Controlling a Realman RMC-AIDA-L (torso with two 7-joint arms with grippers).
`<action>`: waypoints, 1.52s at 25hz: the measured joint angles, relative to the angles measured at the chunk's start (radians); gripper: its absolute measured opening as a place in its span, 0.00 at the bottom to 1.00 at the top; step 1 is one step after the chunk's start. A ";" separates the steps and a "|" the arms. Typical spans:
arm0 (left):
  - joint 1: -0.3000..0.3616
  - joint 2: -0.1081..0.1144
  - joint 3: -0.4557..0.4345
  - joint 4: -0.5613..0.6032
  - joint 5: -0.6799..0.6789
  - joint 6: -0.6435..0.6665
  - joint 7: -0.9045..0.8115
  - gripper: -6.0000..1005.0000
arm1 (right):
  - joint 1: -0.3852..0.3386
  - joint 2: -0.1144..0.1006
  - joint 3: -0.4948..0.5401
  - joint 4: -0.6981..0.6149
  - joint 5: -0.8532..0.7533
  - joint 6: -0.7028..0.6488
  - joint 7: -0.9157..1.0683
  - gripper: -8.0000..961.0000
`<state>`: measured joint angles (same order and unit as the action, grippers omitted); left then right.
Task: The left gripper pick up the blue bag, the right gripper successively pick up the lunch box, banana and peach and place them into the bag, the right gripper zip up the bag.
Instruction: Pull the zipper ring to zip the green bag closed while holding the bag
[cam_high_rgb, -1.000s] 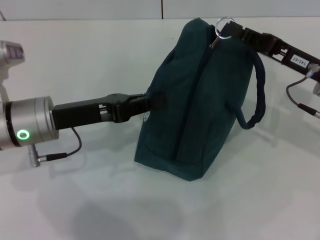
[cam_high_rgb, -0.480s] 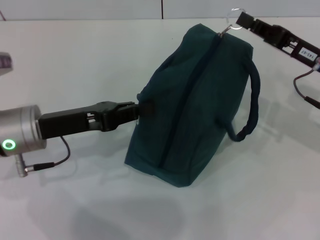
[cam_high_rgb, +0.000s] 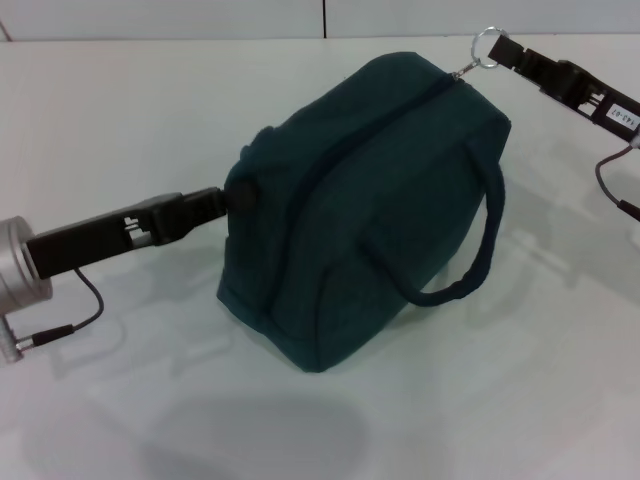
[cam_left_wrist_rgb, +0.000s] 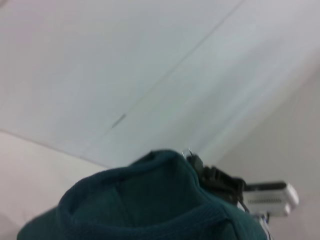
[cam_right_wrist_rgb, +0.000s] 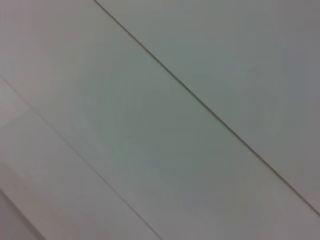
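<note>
The blue bag (cam_high_rgb: 370, 200) lies tilted on the white table, zipped shut along its top, with one loop handle (cam_high_rgb: 470, 270) hanging toward the front. My left gripper (cam_high_rgb: 232, 196) is shut on the fabric at the bag's left end. At the bag's far right corner, my right gripper (cam_high_rgb: 503, 52) is shut on the ring zipper pull (cam_high_rgb: 487, 44). The left wrist view shows the bag's fabric (cam_left_wrist_rgb: 150, 210) close up, with the right gripper (cam_left_wrist_rgb: 220, 180) beyond it. The lunch box, banana and peach are hidden. Only a bare pale surface fills the right wrist view.
The white table (cam_high_rgb: 150, 110) surrounds the bag on all sides. A cable (cam_high_rgb: 60, 325) hangs under the left arm, and another cable (cam_high_rgb: 612, 185) loops below the right arm. A wall seam (cam_high_rgb: 323, 18) runs along the back.
The bag has tipped and swung left, lying lower and longer. The left gripper drew back to the left with the bag's end. The right gripper moved to the right with the zipper ring.
</note>
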<state>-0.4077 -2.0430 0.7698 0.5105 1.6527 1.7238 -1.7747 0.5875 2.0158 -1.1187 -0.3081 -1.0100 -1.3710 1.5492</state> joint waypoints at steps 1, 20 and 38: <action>0.000 -0.002 -0.012 0.000 0.001 0.000 0.003 0.14 | -0.001 0.000 -0.001 0.000 0.000 -0.004 0.000 0.03; -0.171 0.042 -0.098 0.007 -0.023 -0.099 -0.152 0.53 | -0.040 0.000 -0.006 -0.003 -0.001 -0.072 -0.009 0.03; -0.384 -0.012 -0.077 0.012 0.315 -0.226 -0.304 0.87 | -0.033 0.001 -0.007 -0.003 0.001 -0.090 -0.024 0.03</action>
<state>-0.7922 -2.0551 0.6925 0.5226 1.9674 1.4977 -2.0783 0.5541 2.0172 -1.1260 -0.3113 -1.0088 -1.4608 1.5248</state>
